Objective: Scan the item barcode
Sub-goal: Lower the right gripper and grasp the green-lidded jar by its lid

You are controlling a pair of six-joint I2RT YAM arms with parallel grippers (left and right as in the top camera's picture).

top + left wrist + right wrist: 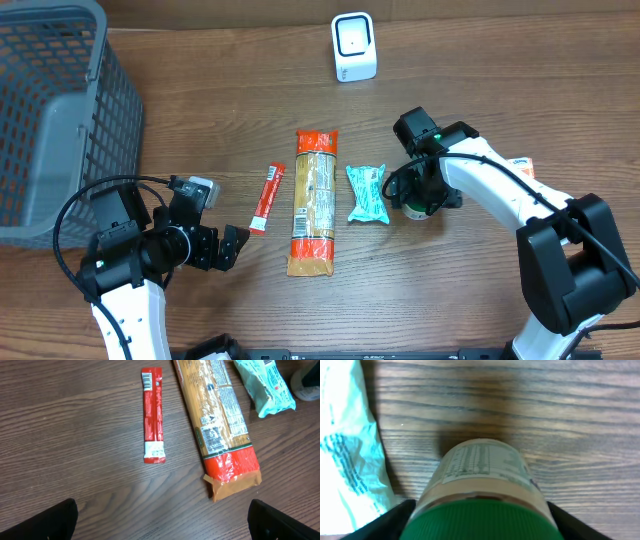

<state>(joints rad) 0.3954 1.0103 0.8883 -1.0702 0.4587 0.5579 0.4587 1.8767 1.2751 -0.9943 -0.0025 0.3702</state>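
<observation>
Front left: left gripper (224, 248) hangs well above the table (200, 80), jaws as wide as they go, nothing in them. The left arm points right, toward the row of goods. Its wrist view shows the dark fingers (40, 520) only in the bottom corners, with bare wood between.

Row at mid-table, left to right:
- Red stick packet (267, 197). The wrist view shows a barcode at its far end, unreadable from overhead.
- Long pasta pack (313, 200).
- Teal pouch (366, 192).
- Bottle (480, 465), just right of the pouch.

Overhead the bottle is nearly hidden under the right arm. Only the right wrist view shows it properly: white printed label, green ribbed cap (480, 522), standing on the table.

Right gripper (418, 195) has its jaws spread either side of the cap, fingers (390, 522) right at the cap's edges. Can't tell if they press it or just flank it. The right arm reaches in from the front right, elbow bent, wrist tipped down. An orange-edged item (524, 165) peeks out from behind it.

Far side: white scanner (354, 47) stands well apart from the bottle. Grey basket (60, 110) is in the far left corner.
</observation>
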